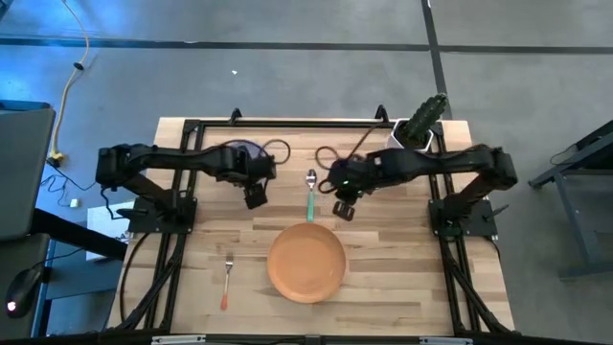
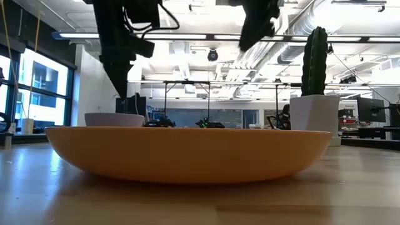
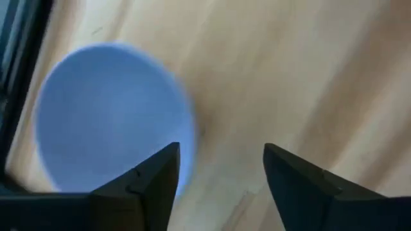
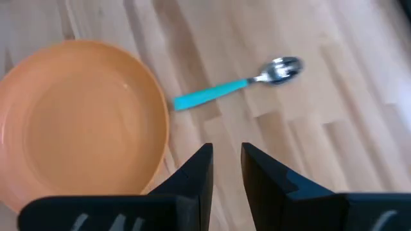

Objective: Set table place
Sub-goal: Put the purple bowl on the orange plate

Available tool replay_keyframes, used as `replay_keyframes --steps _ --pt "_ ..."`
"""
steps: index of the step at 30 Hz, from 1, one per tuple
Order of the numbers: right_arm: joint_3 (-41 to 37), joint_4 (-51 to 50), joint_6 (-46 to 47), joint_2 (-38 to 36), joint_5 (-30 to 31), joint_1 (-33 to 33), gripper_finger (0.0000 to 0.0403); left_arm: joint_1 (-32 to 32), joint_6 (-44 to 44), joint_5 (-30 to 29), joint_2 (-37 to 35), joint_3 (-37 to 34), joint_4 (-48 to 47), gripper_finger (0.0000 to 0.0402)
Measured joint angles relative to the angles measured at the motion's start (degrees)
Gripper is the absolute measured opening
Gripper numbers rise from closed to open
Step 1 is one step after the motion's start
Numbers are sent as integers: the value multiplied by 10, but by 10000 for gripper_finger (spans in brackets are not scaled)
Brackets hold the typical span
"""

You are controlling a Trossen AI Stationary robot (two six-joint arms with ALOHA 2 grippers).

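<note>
**Inspector:** Room and surface first, please.

**Operator:** Grey concrete floor surrounds the table (image 1: 402,287), a pale plank top in a black frame. From table height I see an open workshop beyond: ceiling strip lights, exposed ducts, windows on one side, monitors and other rigs at the far end. A yellow cable (image 1: 67,91) trails across the floor toward 10 o'clock of the table.

**Inspector:** Where are the place-setting items?

**Operator:** From overhead, the orange plate (image 1: 306,263) sits at 6 o'clock of the table's centre. The teal-handled spoon (image 1: 311,196) lies just off its rim at 12 o'clock, bowl end pointing away from the plate. The fork (image 1: 227,281) lies well apart at the plate's 9 o'clock. The lavender bowl (image 1: 241,150) is at 11 o'clock on the table, partly under my left arm. A white pot with a cactus (image 1: 421,123) stands in the 1 o'clock corner.

**Inspector:** End effectors?

**Operator:** My left gripper (image 1: 255,197) hangs just beside the bowl, fingers spread wide and empty; its wrist camera shows the bowl (image 3: 112,119) beside one finger. My right gripper (image 1: 343,209) hangs near the spoon at its 3 o'clock, fingers nearly together with a narrow gap, holding nothing.

**Inspector:** Any brands, labels or writing?

**Operator:** I can read none.
</note>
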Motion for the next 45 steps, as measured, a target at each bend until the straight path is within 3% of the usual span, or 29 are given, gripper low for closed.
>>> replay_keyframes --steps 8,23,29,33,35,40,45 --pt "0 -12 21 -100 50 6 71 68 -38 61 5 0 -2 220" --pt "-1 -14 20 -121 76 6 71 74 -34 28 106 0 2 208" --pt "-1 -13 20 -121 76 6 71 91 -21 44 140 0 11 146" --pt "-1 -13 20 -121 76 6 71 88 -14 31 141 -1 13 45" --pt "-1 -13 20 -121 76 6 71 89 -5 30 135 -1 14 14" --pt "-1 -14 13 -121 76 6 71 69 -5 39 108 3 -1 4" --pt "-1 -14 5 -121 80 2 71 -19 -19 54 64 45 -29 3"
